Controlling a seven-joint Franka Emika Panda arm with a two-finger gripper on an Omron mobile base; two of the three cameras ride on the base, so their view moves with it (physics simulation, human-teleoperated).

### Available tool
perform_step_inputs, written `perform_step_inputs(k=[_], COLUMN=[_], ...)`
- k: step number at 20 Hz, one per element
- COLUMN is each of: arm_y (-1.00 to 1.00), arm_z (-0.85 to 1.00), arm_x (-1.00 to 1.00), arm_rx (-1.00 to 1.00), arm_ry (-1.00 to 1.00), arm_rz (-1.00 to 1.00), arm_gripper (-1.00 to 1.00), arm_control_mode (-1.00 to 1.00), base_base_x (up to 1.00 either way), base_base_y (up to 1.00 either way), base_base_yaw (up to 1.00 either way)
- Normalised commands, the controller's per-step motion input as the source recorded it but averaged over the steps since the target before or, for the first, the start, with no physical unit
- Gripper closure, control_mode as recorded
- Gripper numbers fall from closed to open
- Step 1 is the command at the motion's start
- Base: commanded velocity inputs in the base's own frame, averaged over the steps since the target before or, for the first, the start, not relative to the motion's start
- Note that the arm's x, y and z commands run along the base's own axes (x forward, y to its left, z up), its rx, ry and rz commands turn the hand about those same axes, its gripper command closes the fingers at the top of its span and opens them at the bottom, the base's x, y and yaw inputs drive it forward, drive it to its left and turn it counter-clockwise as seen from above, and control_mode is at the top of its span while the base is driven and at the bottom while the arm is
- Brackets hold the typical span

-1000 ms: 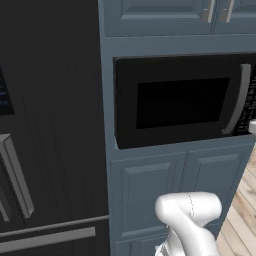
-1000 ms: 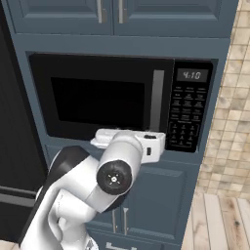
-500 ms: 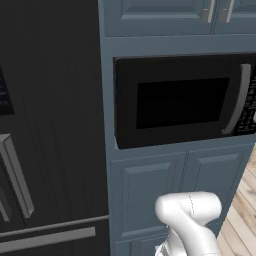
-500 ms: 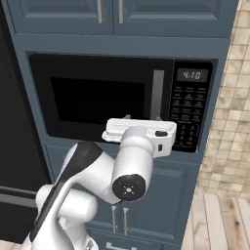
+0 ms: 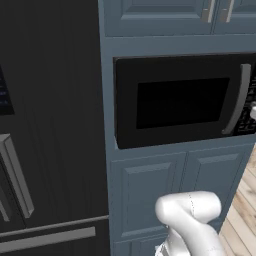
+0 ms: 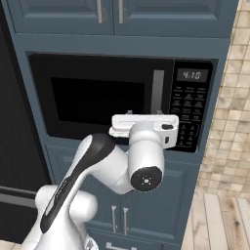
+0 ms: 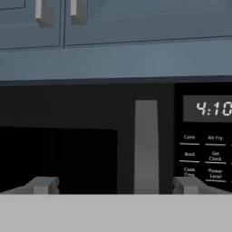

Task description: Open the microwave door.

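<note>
Hand view is showing the fingertips (image 7: 43,185) spread wide, with the handle (image 7: 146,147) standing between them but nearer the right one, and nothing gripped. The door (image 6: 100,95) is sitting shut, flush in its recess between the upper and lower cabinets (image 6: 141,210), the keypad (image 6: 190,114) beside it. In the right base view the gripper (image 6: 144,128) is hovering in front of the handle's lower end; whether it is touching yet is hard to judge. So the approach looks nearly done, while grasping and pulling are remaining
</note>
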Motion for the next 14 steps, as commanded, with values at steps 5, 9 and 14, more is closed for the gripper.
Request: perform_step_inputs(k=[5, 9, 14], arm_y=[-0.11, -0.12, -0.17], arm_z=[-0.02, -0.09, -0.11], arm_x=[0.58, 0.62, 0.58], arm_rx=[0.00, 0.00, 0.00], arm_ry=[0.00, 0.00, 0.00], arm_rz=[0.09, 0.04, 0.02], arm_gripper=[-1.00, -1.00, -1.00], arm_control_mode=[-1.00, -1.00, -1.00], base_base_x=[0.00, 0.00, 0.00], base_base_y=[0.00, 0.00, 0.00], base_base_yaw=[0.00, 0.00, 0.00])
